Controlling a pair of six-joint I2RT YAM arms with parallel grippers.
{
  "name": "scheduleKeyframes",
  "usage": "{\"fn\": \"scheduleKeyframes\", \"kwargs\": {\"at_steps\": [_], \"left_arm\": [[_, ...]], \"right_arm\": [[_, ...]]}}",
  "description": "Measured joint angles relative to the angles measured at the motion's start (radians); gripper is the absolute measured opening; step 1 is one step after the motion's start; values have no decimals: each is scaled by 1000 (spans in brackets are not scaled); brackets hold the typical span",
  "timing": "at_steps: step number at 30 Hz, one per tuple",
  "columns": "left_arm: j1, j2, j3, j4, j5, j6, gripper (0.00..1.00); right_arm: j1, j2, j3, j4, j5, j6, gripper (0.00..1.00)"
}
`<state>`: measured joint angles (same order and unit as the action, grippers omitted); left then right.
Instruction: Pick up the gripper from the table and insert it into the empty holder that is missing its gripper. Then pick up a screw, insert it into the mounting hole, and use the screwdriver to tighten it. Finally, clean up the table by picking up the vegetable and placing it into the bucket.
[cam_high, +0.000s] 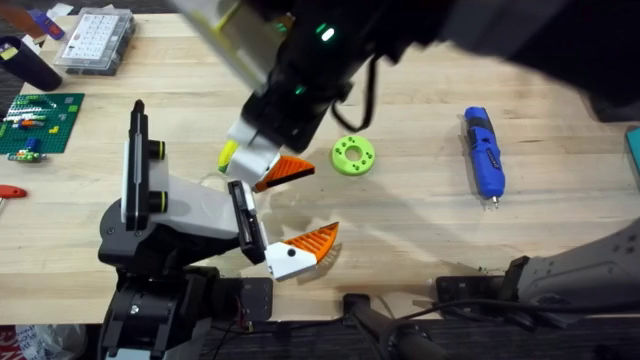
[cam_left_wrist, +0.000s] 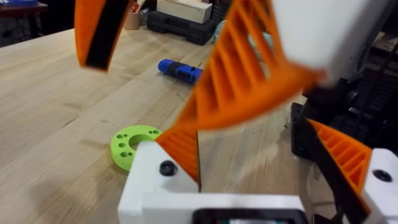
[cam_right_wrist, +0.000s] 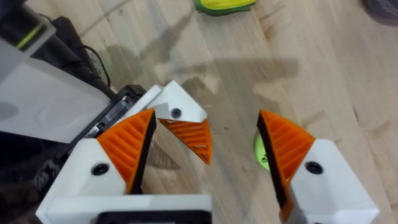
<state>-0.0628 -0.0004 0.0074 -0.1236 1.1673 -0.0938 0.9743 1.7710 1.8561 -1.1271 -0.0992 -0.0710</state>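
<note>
The gripper (cam_high: 270, 165), a small orange ribbed finger on a white block, sits at the far end of the holder's (cam_high: 180, 215) black end plate (cam_high: 245, 225). Its twin (cam_high: 303, 250) sits at the near end. In the left wrist view the gripper (cam_left_wrist: 165, 171) and the twin (cam_left_wrist: 348, 165) are the two fingers of my left gripper (cam_left_wrist: 255, 134), open with nothing between them. My right gripper (cam_right_wrist: 205, 118) hangs open over the gripper (cam_right_wrist: 183, 130) without touching it. The vegetable (cam_high: 228, 153) lies just beyond. The screwdriver (cam_high: 485, 152) lies at the right. The bucket is out of view.
A green disc with holes (cam_high: 353, 156) lies right of the gripper. A clear parts box (cam_high: 95, 40) and a green brick plate (cam_high: 38, 122) sit at the far left. Bare wood lies between the disc and the screwdriver. The right arm (cam_high: 310, 90) reaches across the middle.
</note>
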Motion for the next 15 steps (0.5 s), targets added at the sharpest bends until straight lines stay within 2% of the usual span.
{"fn": "scheduleKeyframes", "kwargs": {"at_steps": [6,12,15], "left_arm": [[0,1,0,3,0,-1,986],[0,1,0,3,0,-1,979],[0,1,0,4,0,-3,877]], "right_arm": [[-7,3,0,-29,1,-1,988],[1,12,-1,-155,-27,-1,988],[3,6,-1,-223,-33,-3,988]]}}
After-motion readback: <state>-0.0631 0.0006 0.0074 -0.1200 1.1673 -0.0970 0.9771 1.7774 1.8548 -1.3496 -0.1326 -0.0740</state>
